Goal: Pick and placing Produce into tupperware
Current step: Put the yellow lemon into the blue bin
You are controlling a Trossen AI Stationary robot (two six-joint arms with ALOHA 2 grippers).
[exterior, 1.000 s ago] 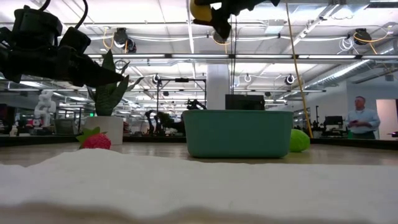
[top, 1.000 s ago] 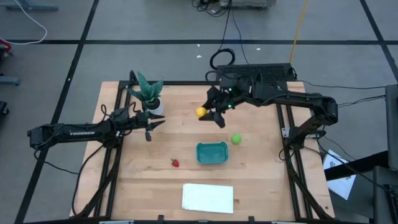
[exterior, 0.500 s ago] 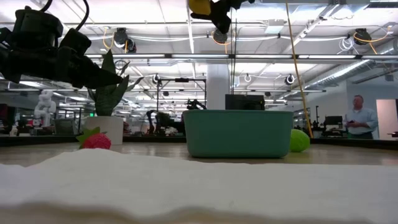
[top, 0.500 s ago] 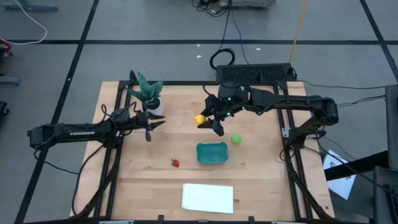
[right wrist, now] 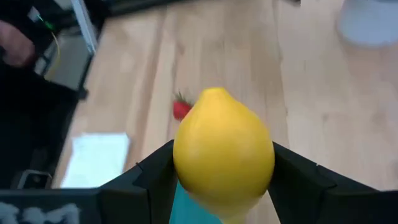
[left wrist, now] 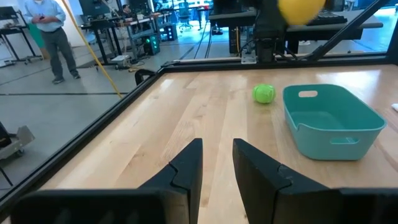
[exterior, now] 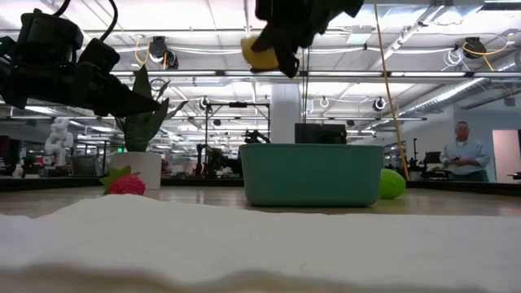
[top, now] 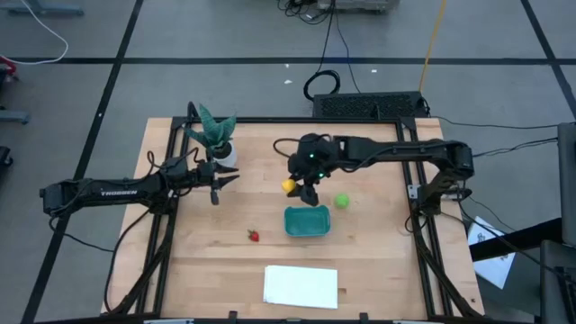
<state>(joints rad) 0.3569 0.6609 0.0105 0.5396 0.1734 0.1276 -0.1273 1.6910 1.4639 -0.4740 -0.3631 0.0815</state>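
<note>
While its two dark fingers clamp the yellow lemon-like toy oval [right wrist: 222,152] from either side, the right tool [top: 301,185] hangs in the air above the wooden table [top: 378,261], just beside the far-left corner of the small shallow teal-blue plastic tub [top: 307,220]. From table height the lemon [exterior: 260,55] shows high above the tub's [exterior: 312,173] rim, toward its left end, gripped in the dark tool. The round bright green toy ball [top: 342,202] lies on the table just beside the tub's far-right corner, and the small red strawberry-like piece [top: 254,236] lies on the table near the tub's left side. A flat white rectangular sheet [top: 301,285] lies nearer the front edge. The left tool [top: 218,181] waits over the left half of the table, near the spiky green plant in a white pot [top: 216,137], its two fingers [left wrist: 186,169] parted around nothing. A person [exterior: 462,156] stands in the room beyond the table.
</note>
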